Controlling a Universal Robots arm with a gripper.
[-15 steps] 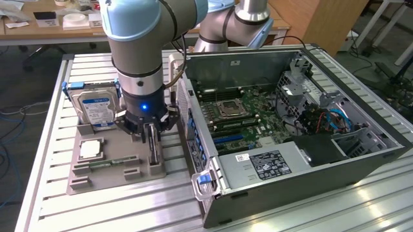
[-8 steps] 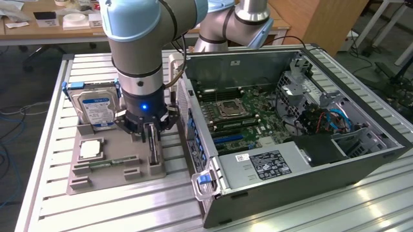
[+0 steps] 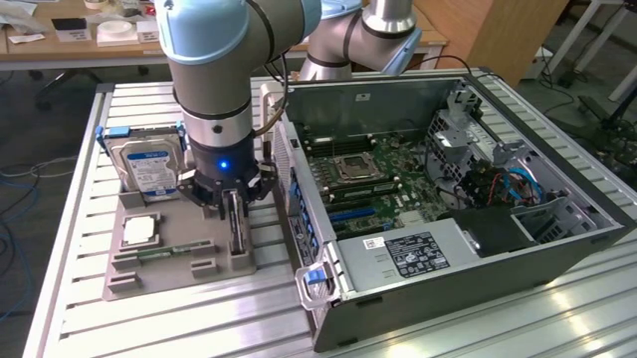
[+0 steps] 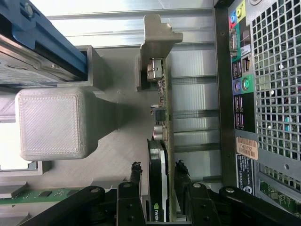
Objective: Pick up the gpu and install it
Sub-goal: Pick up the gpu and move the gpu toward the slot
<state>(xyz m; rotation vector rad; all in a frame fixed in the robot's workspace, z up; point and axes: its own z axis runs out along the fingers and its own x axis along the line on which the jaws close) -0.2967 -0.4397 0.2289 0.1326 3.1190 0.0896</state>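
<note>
The gpu [image 3: 237, 227] stands edge-on in a slot of the grey fixture [image 3: 169, 272], just beside the open computer case [image 3: 448, 186]. In the wrist view the gpu [image 4: 163, 117] is a slim card with a black fan face and a silvery end bracket [image 4: 157, 33] at its far end. My gripper [image 3: 236, 211] is straight above it. The gripper [image 4: 159, 176] has one black finger [image 4: 136, 179] by each face of the card, not yet shut on it. The card still sits in its slot.
On the same fixture stand a blue-labelled hard drive [image 3: 149, 168], a processor [image 3: 139, 230] and a green memory stick [image 3: 164, 251]. The case's rear port panel [image 4: 242, 94] is close beside the card. A grey fixture post [image 4: 51, 122] is on the card's other side.
</note>
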